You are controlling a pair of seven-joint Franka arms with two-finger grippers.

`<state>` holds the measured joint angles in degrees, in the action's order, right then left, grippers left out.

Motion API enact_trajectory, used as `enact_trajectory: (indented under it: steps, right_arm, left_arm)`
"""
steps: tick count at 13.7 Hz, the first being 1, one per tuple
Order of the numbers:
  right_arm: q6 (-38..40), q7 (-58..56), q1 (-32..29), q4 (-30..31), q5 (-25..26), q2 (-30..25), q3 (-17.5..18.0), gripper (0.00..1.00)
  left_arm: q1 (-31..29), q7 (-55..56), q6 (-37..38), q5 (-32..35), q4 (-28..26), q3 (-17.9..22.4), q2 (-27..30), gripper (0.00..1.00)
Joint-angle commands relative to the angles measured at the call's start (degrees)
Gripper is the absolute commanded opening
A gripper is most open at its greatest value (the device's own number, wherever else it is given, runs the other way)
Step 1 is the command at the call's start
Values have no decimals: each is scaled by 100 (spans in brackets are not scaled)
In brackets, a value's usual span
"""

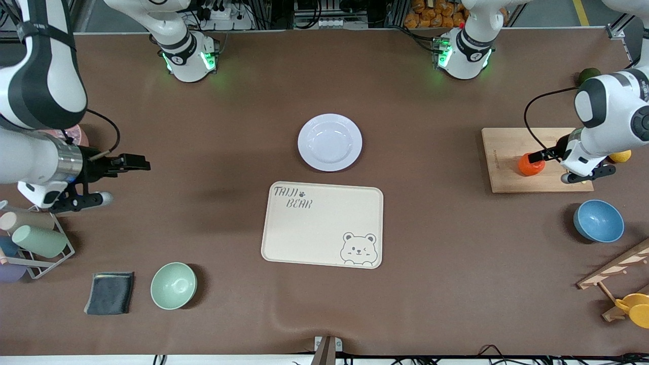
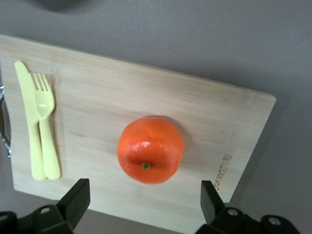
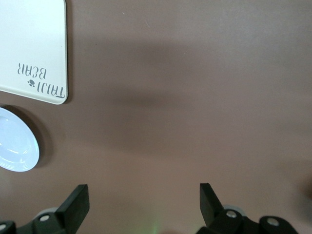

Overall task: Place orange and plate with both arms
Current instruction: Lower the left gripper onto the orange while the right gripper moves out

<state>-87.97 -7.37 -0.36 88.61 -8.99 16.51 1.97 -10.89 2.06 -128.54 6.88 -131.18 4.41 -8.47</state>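
Note:
The orange [image 1: 530,165] sits on a wooden cutting board [image 1: 507,152] toward the left arm's end of the table. My left gripper [image 1: 541,155] is open just above the orange; in the left wrist view [image 2: 145,195] the orange [image 2: 150,148] lies just ahead of the spread fingers, not between them. The pale lavender-white plate [image 1: 329,142] lies at the table's middle, farther from the front camera than the tray. My right gripper [image 1: 138,162] is open and empty over bare table toward the right arm's end, well away from the plate. The right wrist view [image 3: 144,201] shows part of the plate [image 3: 14,141].
A cream bear tray [image 1: 322,224] lies just nearer the camera than the plate. A yellow knife and fork [image 2: 39,122] lie on the board [image 2: 146,92]. Also here: blue bowl [image 1: 598,221], mint bowl [image 1: 173,285], dark cloth [image 1: 109,292], cup rack [image 1: 35,238], lemon [image 1: 621,155], dark green fruit [image 1: 589,75], wooden rack [image 1: 616,268].

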Motion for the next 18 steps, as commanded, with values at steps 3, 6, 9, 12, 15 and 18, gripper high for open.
enact_trajectory:
  steps: [3, 6, 9, 12, 15, 18]
  right_arm:
    - [-211, 95, 18, -28, -260, 133, -13, 100]
    - [-238, 95, 18, -28, -332, 159, -13, 100]
    - [-229, 104, 9, -19, -358, 256, -13, 100]
    - [-238, 95, -87, 253, -1077, 318, -22, 100]
    - [-290, 95, -26, 254, -1123, 458, -22, 100]
    - [-264, 104, 18, 271, -1175, 485, -22, 100]
  left_arm:
    - [-141, -74, -426, 112, -57, -46, -322, 100]
    - [-141, -83, -618, 112, -57, -37, -585, 100]
    - [-141, -83, -646, 112, -57, -37, -665, 100]
    - [-141, -83, -733, 112, -48, -28, -744, 100]
    - [-132, -83, -760, 112, -48, -37, -806, 76]
    - [-132, -83, -760, 112, -39, -37, -797, 40]
